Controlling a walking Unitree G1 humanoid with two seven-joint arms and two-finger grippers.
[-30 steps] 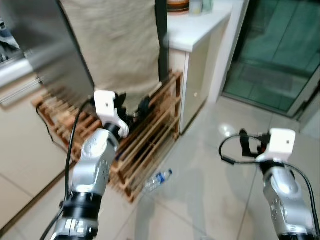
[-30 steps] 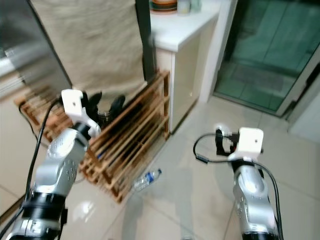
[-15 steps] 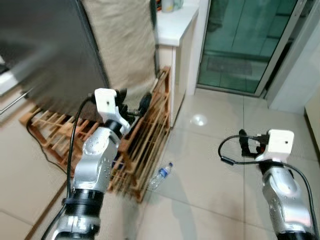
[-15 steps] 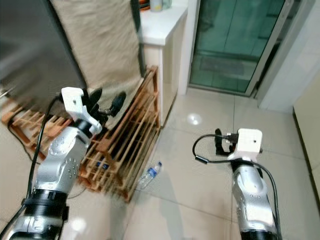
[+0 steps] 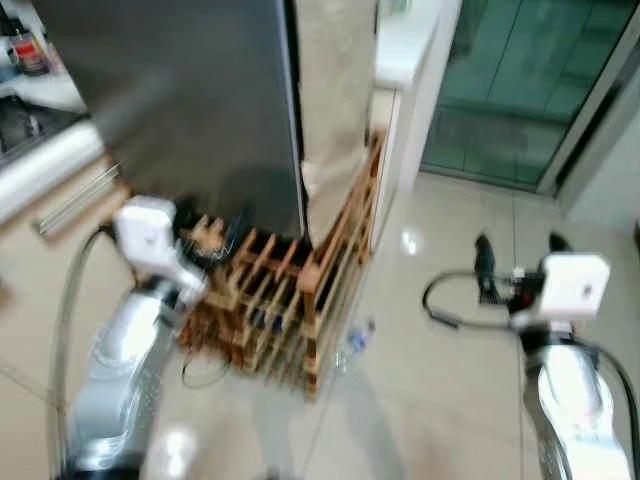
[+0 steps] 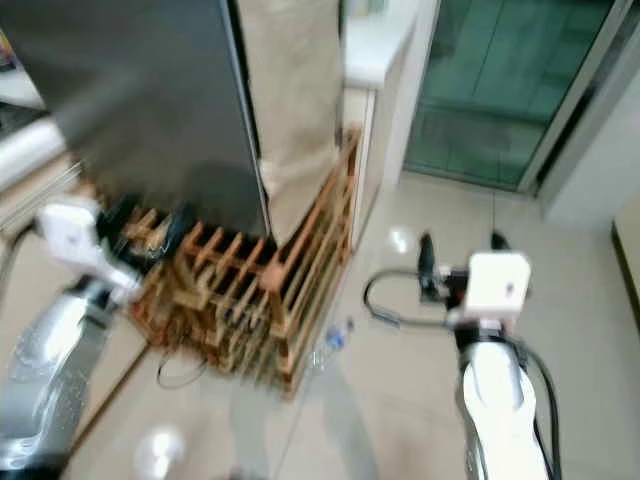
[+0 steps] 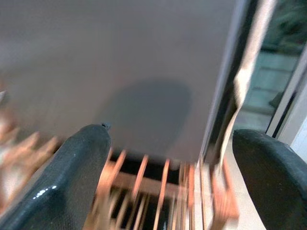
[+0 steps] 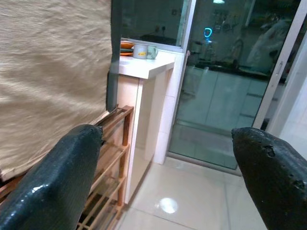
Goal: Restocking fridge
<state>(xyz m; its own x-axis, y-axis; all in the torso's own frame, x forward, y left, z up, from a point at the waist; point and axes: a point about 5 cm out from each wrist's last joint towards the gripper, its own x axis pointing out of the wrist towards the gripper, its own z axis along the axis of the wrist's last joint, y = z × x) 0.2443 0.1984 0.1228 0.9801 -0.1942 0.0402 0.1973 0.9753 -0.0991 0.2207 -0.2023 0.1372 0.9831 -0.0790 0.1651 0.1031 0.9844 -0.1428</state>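
From the left eye view, blurred, the dark fridge [image 5: 190,100] stands upper left with a beige cloth [image 5: 335,90] hanging at its side, above a wooden rack [image 5: 290,290] on the tiled floor [image 5: 430,340]. A small plastic bottle [image 5: 355,342] lies on the floor just beside the rack. The left pincer [image 5: 225,235] hovers before the rack, the right pincer [image 5: 517,262] over the bare floor, fingers spread wide. In the left wrist view, the black fingers [image 7: 72,177] stand wide apart, nothing between them, facing the fridge and rack. In the right wrist view, the fingers [image 8: 57,177] are likewise wide and hold nothing, facing the cloth, a white table [image 8: 148,64] carrying dishes, and a glass door [image 8: 220,96].
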